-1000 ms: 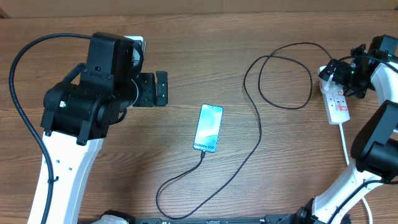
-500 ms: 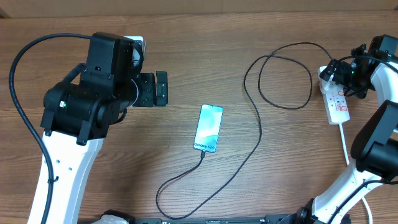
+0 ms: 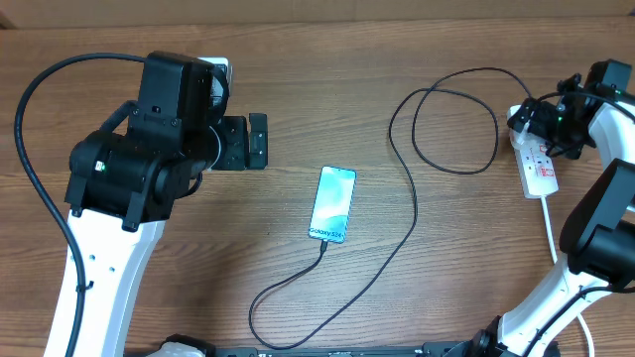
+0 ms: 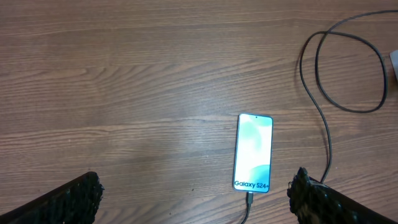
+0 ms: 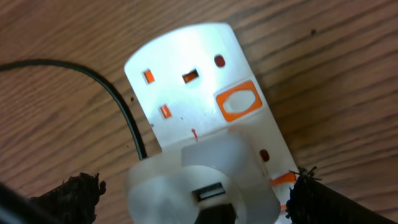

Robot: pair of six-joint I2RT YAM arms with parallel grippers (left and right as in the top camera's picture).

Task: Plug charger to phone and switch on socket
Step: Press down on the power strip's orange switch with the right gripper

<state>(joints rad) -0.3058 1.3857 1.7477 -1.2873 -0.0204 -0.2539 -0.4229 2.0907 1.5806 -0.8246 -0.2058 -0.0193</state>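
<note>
The left gripper [image 3: 245,141] hangs over bare wood at about ten o'clock from the phone [image 3: 332,203], well apart from it; its jaws stand wide with nothing between them; from its wrist camera the two dark fingertips [image 4: 68,199] sit in the lower corners with the phone between and beyond them.

The phone lies flat near the middle of the table [image 3: 298,79], screen up and glowing pale blue, the "Galaxy" lettering at its six o'clock end; the charger [image 3: 415,198] is plugged into that same end, its small tip touching the short edge; from there the black cable drops towards six o'clock, curls round in a low bend, climbs towards one o'clock and throws a big loop at about two o'clock from the phone before running on to the right.

The socket [image 3: 539,164] lies at the table's three o'clock side, its long axis running roughly twelve to six, white cord trailing off its six o'clock end; the right gripper [image 3: 549,126] hovers over its twelve o'clock end, jaws spread wide and clamped on nothing; its wrist camera shows a white adapter block [image 5: 202,180] seated in the strip with the black cable reaching its left edge, and an orange switch [image 5: 239,102] just beside the free outlet; whether that switch is on I cannot tell.
</note>
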